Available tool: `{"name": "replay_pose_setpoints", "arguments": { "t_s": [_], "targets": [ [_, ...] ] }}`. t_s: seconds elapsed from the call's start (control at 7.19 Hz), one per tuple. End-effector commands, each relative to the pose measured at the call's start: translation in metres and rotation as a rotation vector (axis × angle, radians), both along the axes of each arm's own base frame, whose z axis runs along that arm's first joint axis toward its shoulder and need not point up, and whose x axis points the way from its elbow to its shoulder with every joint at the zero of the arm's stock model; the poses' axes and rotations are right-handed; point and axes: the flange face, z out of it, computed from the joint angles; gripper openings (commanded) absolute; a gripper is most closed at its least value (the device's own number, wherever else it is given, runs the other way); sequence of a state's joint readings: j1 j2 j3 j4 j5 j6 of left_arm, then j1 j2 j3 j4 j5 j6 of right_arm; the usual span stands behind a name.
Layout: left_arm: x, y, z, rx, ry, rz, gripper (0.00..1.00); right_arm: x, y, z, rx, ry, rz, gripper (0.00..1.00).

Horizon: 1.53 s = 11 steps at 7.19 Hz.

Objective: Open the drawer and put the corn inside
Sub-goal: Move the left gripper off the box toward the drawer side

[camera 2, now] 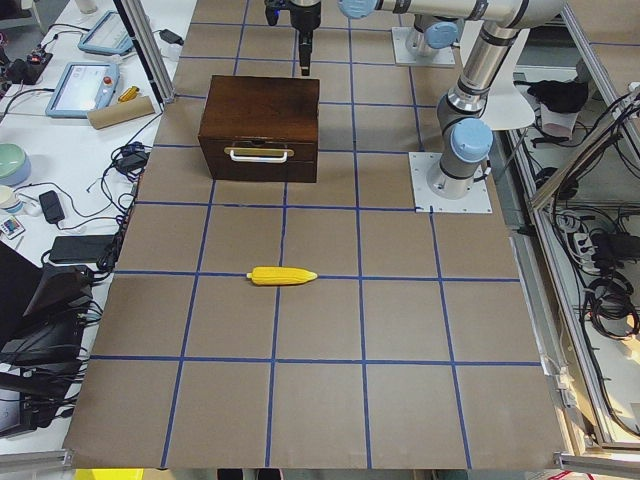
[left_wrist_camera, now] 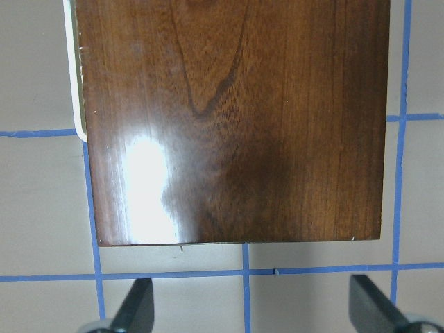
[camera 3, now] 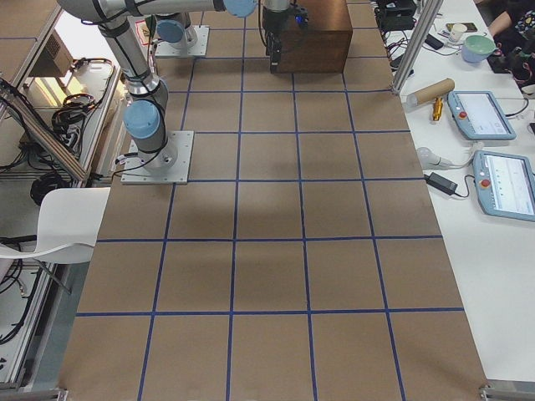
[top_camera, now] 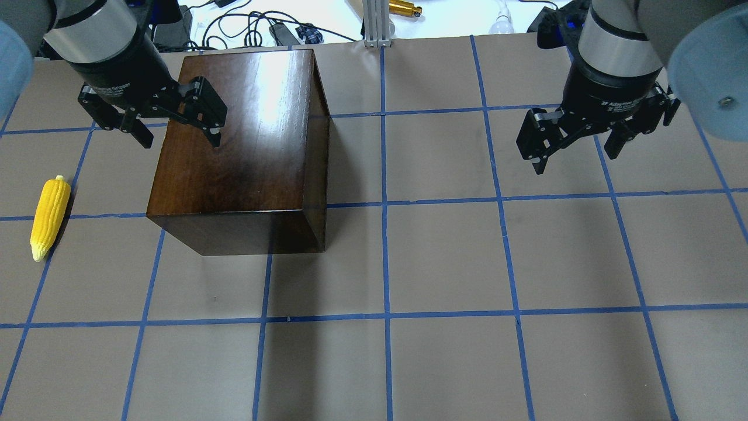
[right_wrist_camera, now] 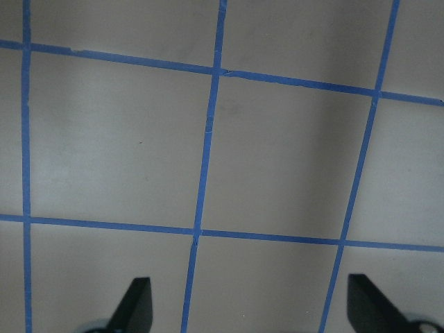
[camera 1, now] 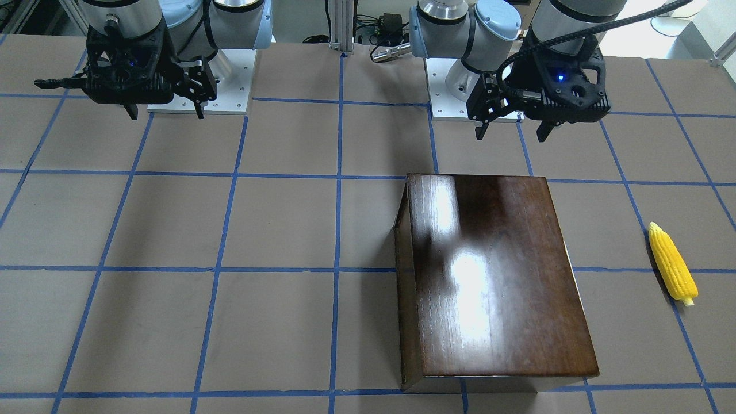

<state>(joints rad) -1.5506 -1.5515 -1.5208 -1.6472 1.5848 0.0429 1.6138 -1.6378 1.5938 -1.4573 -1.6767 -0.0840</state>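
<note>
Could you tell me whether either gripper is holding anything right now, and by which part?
Nothing is held. Both the left gripper and the right gripper hang with open, empty jaws; the corn lies untouched on the table.

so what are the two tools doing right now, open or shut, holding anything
left tool: open, holding nothing
right tool: open, holding nothing
</note>
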Motion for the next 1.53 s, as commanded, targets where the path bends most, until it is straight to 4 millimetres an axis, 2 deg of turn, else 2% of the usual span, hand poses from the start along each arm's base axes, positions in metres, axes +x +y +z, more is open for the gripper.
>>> {"name": "replay_pose_setpoints", "arguments": {
  "t_s": [0.0, 0.42, 0.7, 0.97, 1.25, 1.39],
  "targets": [
    [0.024, -0.005, 0.002, -0.004, -0.003, 0.033, 1.0, 0.0, 0.0, 0.0, -0.001, 0.0, -0.001, 1.0],
    [0.094, -0.013, 0.002, -0.002, -0.004, 0.113, 1.0, 0.0, 0.0, 0.0, 0.001, 0.0, 0.0, 1.0],
    [0.17, -0.015, -0.001, 0.005, 0.004, 0.157, 1.0, 0.0, 0.0, 0.0, 0.001, 0.0, -0.001, 1.0],
    [0.225, -0.012, -0.011, 0.037, 0.011, 0.173, 1.0, 0.0, 0.0, 0.0, 0.001, 0.0, -0.001, 1.0],
    [0.288, -0.016, -0.039, 0.075, 0.042, 0.099, 1.0, 0.0, 0.0, 0.0, 0.001, 0.0, 0.0, 1.0],
    [0.3, -0.032, -0.068, 0.101, 0.057, 0.095, 1.0, 0.0, 0.0, 0.0, 0.0, 0.0, 0.0, 1.0]
  ]
}}
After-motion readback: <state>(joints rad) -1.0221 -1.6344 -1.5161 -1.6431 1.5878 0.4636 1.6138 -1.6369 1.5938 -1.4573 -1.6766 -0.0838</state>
